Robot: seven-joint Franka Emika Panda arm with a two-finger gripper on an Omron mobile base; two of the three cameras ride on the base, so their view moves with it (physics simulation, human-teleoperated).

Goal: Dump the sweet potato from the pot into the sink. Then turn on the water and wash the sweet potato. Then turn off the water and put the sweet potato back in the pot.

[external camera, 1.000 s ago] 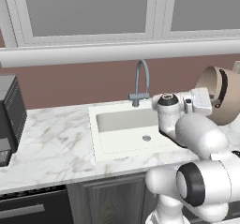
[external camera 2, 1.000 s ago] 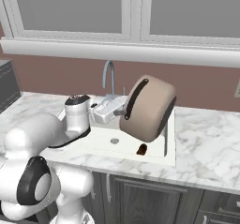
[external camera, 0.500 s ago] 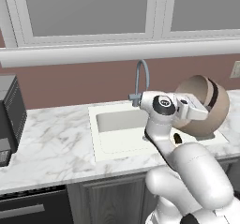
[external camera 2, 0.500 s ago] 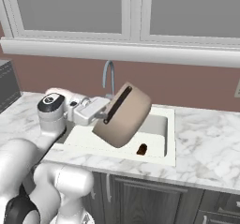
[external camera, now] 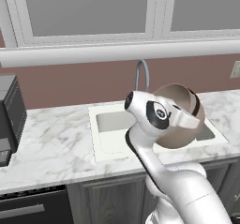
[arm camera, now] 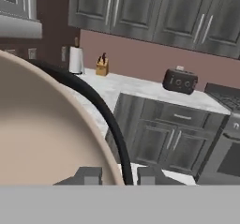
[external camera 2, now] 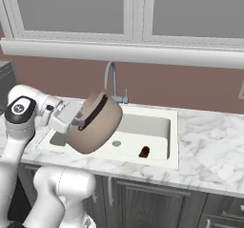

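The gripper (arm camera: 114, 175) is closed on the rim of the pot (external camera 2: 94, 124) and holds it up in the air, tipped on its side. In the hand view the two finger tips stand on either side of the rim, one against the pale inside wall and one outside, next to the dark loop handle (arm camera: 101, 110) that curves up from there. In the right base view the pot hangs over the left part of the sink (external camera 2: 147, 114), above its front left edge, and its rounded tan side faces the camera, with a dark handle across its upper side. In the left base view the pot (external camera: 180, 117) is partly covered by the white arm and is in front of the right part of the sink (external camera: 105, 122).

The sweet potato (external camera 2: 144, 151) lies on the sink floor near the front wall, to the right of the small grey drain (external camera 2: 116, 143) and well apart from the pot (it is a small reddish-brown lump, and its shape is too small to tell more). The faucet (external camera 2: 112, 81) stands at the back edge of the sink, behind the pot, and I see no water under it.

The marble surface (external camera 2: 214, 148) runs on both sides of the sink. A dark boxy appliance (external camera: 10, 115) stands on it far to the left
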